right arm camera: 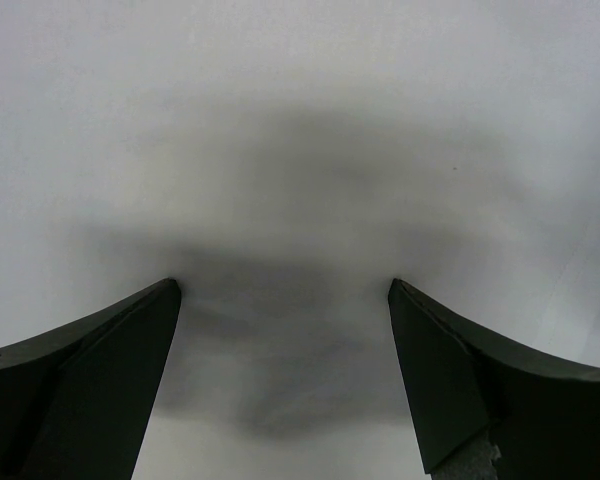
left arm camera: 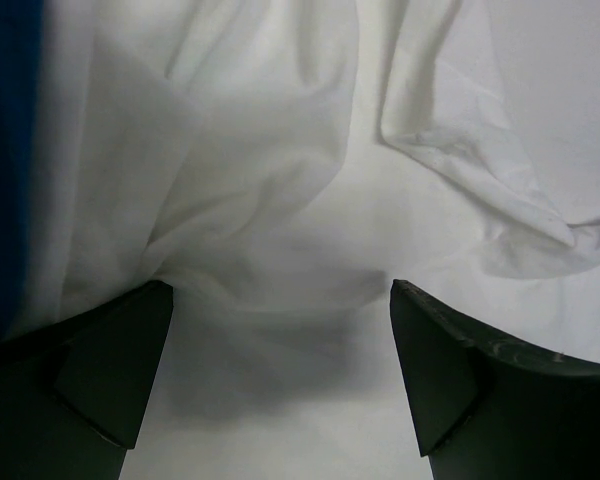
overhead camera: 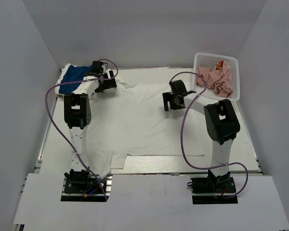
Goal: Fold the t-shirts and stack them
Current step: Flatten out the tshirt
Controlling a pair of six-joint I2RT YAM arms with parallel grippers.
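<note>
A large white t-shirt (overhead camera: 139,125) lies spread over the middle of the table, wrinkled at its far left corner. A folded royal blue shirt (overhead camera: 73,77) sits on white cloth at the far left. My left gripper (overhead camera: 106,83) is open, low over the white shirt's bunched folds (left arm camera: 280,200) next to the blue shirt (left arm camera: 5,150). My right gripper (overhead camera: 172,101) is open, low over smooth white cloth (right arm camera: 280,150) at the shirt's far right part. Neither holds anything.
A white plastic mesh basket (overhead camera: 233,72) with crumpled pink cloth (overhead camera: 216,79) stands at the far right corner. White walls close in the table on three sides. Purple cables loop from both arms.
</note>
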